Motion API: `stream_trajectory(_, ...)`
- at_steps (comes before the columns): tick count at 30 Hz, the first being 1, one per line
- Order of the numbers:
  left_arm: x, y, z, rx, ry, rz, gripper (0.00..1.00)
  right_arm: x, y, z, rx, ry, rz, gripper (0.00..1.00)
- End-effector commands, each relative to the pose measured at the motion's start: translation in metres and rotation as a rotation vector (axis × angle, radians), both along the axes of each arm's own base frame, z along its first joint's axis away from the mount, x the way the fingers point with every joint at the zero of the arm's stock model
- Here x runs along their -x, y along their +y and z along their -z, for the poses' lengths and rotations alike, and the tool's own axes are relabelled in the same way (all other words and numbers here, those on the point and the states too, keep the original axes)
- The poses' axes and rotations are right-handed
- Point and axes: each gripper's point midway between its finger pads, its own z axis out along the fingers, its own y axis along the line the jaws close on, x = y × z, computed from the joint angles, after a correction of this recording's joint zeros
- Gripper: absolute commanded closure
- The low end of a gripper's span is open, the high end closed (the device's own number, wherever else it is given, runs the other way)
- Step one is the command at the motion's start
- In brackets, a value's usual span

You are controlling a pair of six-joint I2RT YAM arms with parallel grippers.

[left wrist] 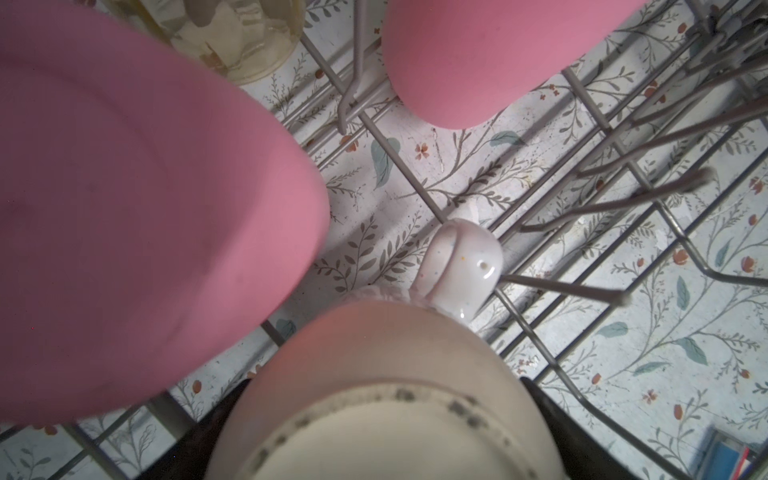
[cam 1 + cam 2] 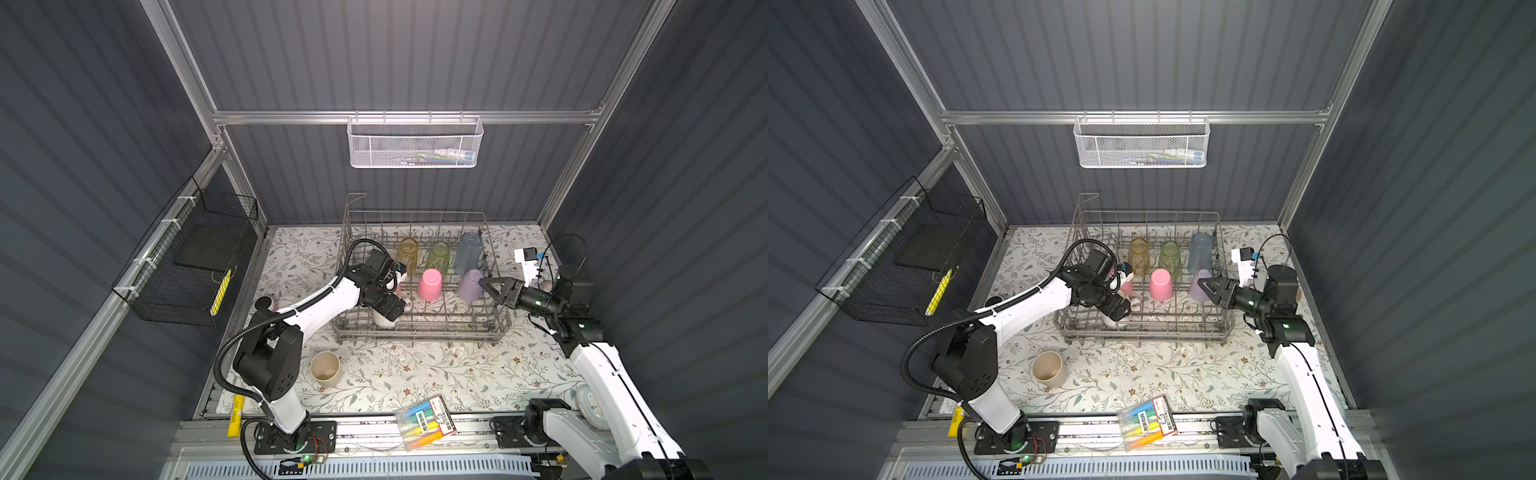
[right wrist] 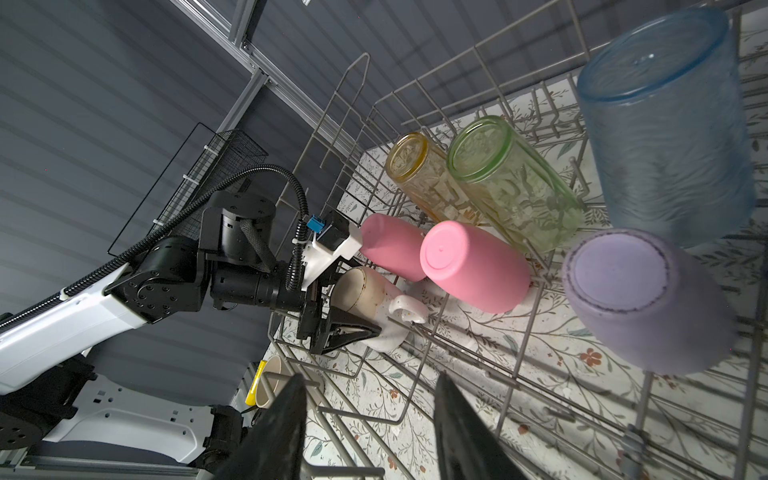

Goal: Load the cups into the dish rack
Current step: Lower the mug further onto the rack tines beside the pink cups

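**Mug in left pincer, right one bare**

My left pincer [image 3: 340,309], spread wide, clasps the cream speckled handled mug [image 3: 365,293] inside the grey wire dish rack [image 2: 419,328], just beside an upturned pink tumbler [image 3: 390,245]. My right pincer [image 2: 487,286], half open and empty, hovers by the upturned lilac tumbler [image 2: 470,284].

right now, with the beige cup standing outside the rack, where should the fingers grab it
Probably the rim wall of the beige cup, from straight above: one finger inside, one outside. It stands upright with its mouth open upward on the table in front of the dish rack, nothing leaning on it, so the rim is free all round.
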Motion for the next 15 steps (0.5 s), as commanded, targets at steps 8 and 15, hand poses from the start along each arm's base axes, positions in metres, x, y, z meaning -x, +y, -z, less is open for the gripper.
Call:
stream_trajectory(8,0.006,0.000,-0.009,0.041,-0.025,-0.023,0.75,0.000,0.001,0.002,-0.006,-0.002,-0.019,0.49)
stream_trajectory(15,0.005,-0.001,-0.024,0.067,-0.058,-0.039,0.41,0.001,0.001,0.001,-0.006,-0.004,-0.017,0.49)
